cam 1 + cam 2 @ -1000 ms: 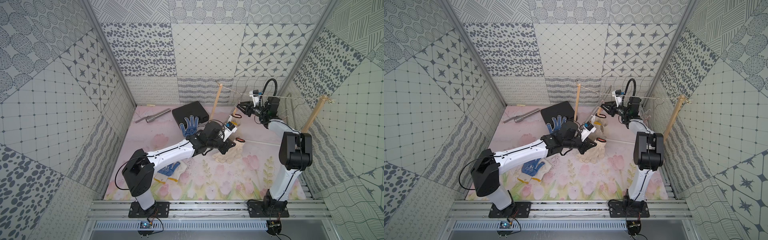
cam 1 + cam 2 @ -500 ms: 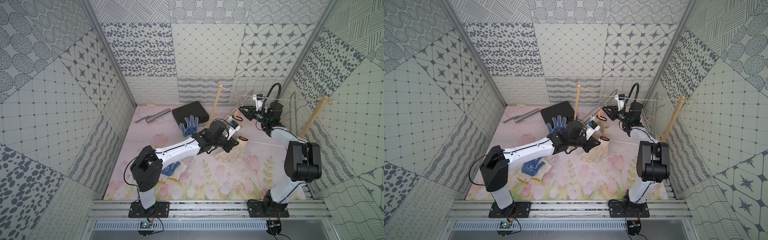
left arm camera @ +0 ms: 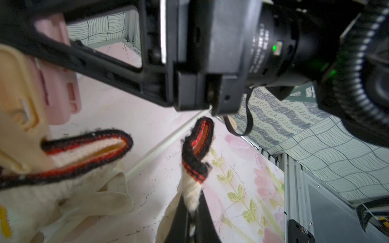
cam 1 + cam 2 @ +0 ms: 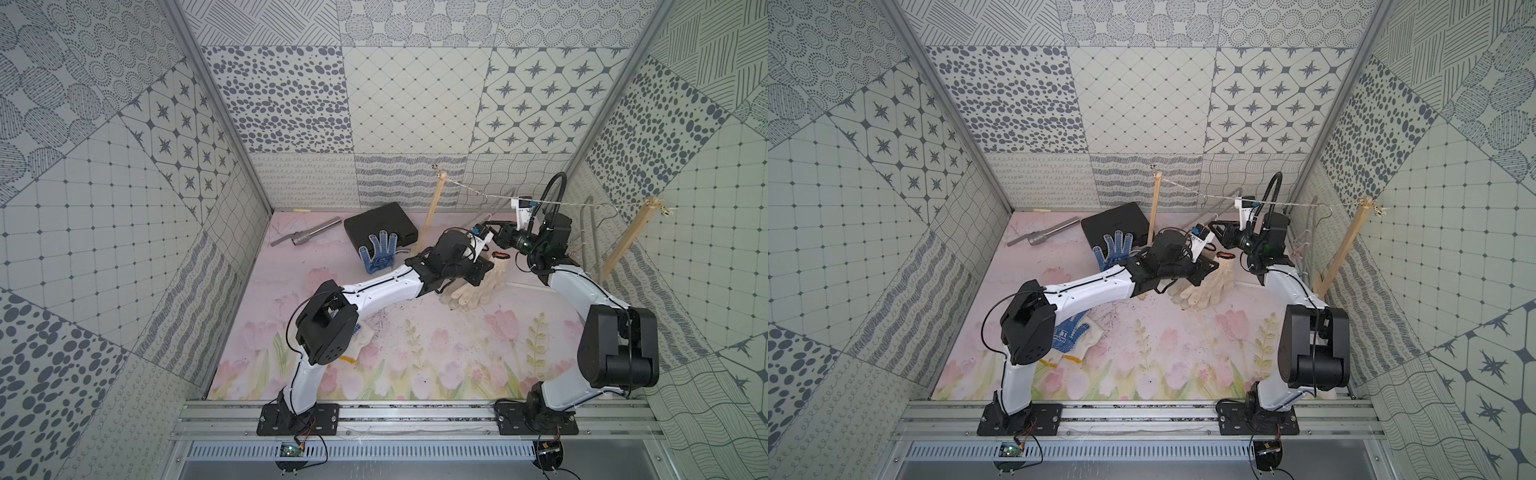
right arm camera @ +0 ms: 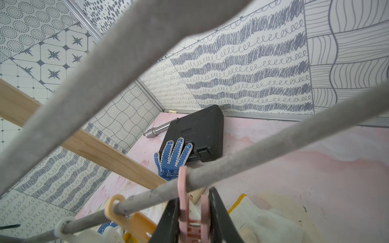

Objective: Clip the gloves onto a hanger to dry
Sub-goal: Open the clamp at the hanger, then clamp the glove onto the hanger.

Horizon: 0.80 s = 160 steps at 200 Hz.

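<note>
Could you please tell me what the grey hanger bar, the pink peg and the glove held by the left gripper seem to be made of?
Hanger bar: matt, fuzzy grey surface, like flocking or felt; its core cannot be told.
Pink peg: smooth moulded plastic, judging by its even colour and clean edges.
Glove: knitted cream yarn, likely cotton, with a fuzzy knit texture.

Barred just past the tips of the right jaws by a hanger bar (image 5: pixel 273 145), a post (image 5: pixel 101 147) slanting behind it; open over bare mat (image 5: pixel 294 178) further ahead, up to the case (image 5: pixel 202 130) and blue glove (image 5: pixel 172 157). Crowded ahead of the left jaws by the right arm (image 3: pixel 273 42), with pegs (image 3: pixel 56 84) and a cuff (image 3: pixel 84 147) alongside.
</note>
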Tool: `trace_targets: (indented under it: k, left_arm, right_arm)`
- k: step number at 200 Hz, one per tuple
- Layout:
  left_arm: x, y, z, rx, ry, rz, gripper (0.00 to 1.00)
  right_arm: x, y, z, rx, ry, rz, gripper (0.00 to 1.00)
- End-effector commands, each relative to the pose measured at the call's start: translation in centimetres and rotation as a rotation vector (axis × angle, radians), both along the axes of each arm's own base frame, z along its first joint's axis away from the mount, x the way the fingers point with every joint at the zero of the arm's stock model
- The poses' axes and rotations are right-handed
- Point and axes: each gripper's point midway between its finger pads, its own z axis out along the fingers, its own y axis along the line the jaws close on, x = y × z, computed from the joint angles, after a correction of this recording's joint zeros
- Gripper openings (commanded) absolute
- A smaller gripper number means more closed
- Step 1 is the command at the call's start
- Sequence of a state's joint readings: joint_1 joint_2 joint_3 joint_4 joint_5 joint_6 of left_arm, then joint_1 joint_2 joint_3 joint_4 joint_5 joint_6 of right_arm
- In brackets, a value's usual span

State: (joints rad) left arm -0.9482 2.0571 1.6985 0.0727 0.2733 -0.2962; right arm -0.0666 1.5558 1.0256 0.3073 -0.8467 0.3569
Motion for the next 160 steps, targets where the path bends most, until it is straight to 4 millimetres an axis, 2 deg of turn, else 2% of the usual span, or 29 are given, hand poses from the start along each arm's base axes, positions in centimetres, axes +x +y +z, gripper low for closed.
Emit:
trace_targets:
  k: [1,53,76,111,127,160]
  left_arm:
    - [3.8,-1.2,1.3,-0.053,-0.045,0.161,0.0]
    - [7.1,-0.8,-1.6,-0.01,-0.019,0.271,0.0]
    - [8.2,0.0,-2.1,-0.001,-0.008,0.294,0.0]
    - [9.1,1.8,-2.6,0.021,0.001,0.322,0.0]
    - [9.3,2.5,-2.4,0.019,0.007,0.321,0.0]
    - [8.6,3.0,-2.3,0.014,0.006,0.292,0.0]
  right_arm:
    - [-0.5,-0.2,1.4,0.006,-0.027,-0.036,0.1]
    - [-1.6,0.2,2.1,0.022,-0.022,-0.019,0.1]
    - [-2.2,0.3,2.7,0.008,-0.036,-0.017,0.1]
    - [-2.5,0.3,2.6,-0.021,-0.031,-0.011,0.09]
    - [-2.5,0.2,2.7,-0.025,-0.037,-0.014,0.02]
    - [-2.0,-0.2,2.6,-0.032,-0.04,-0.048,0.0]
